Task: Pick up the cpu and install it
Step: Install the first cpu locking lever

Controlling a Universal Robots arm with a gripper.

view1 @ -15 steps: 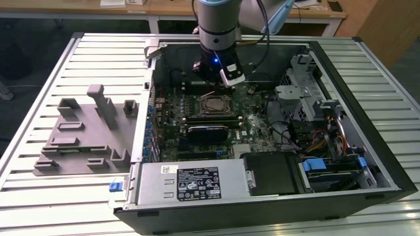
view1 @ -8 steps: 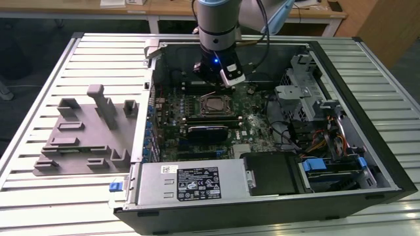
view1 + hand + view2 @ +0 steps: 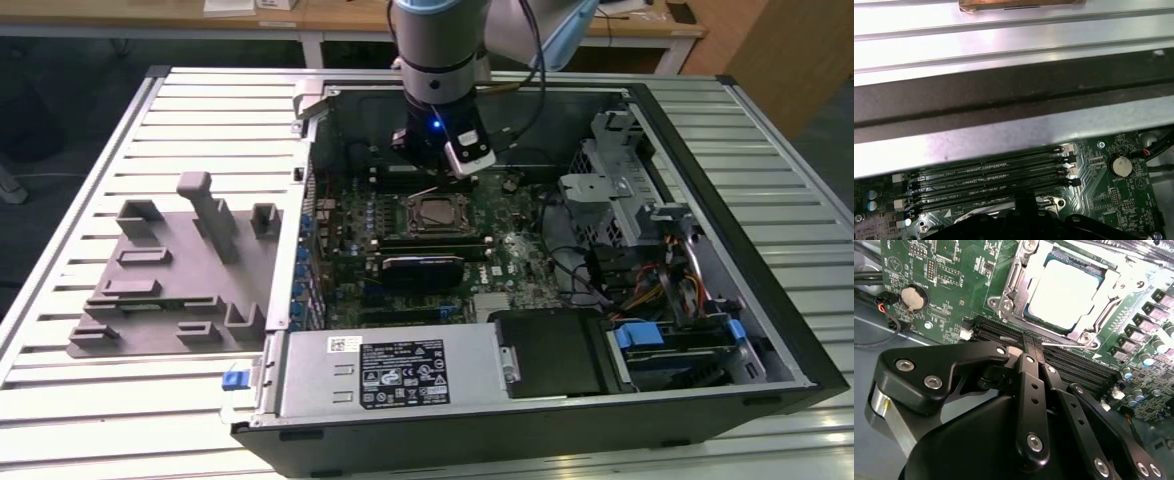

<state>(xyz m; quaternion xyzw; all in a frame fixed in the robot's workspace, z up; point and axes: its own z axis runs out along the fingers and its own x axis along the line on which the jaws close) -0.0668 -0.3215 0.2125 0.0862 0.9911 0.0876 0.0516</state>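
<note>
The arm hung over the open computer case (image 3: 747,300), near the top centre of the exterior view, with the gripper (image 3: 447,170) down among the boards just above the socket (image 3: 438,213). In the second wrist view the cpu (image 3: 1066,292) sat in the socket frame (image 3: 1004,300), its pale metal top bright in the upper middle of the frame, seemingly seated flat, though glare washed out its edges. The gripper (image 3: 1030,342) had its black fingers (image 3: 1026,370) drawn together to a narrow tip with nothing between them, poised over the memory slots (image 3: 1064,360) just beside the socket. A coin battery (image 3: 914,297) lay on the motherboard (image 3: 954,280) at upper left. The grey fixture tray (image 3: 174,275) stood on the table (image 3: 80,400) left of the case.
</note>
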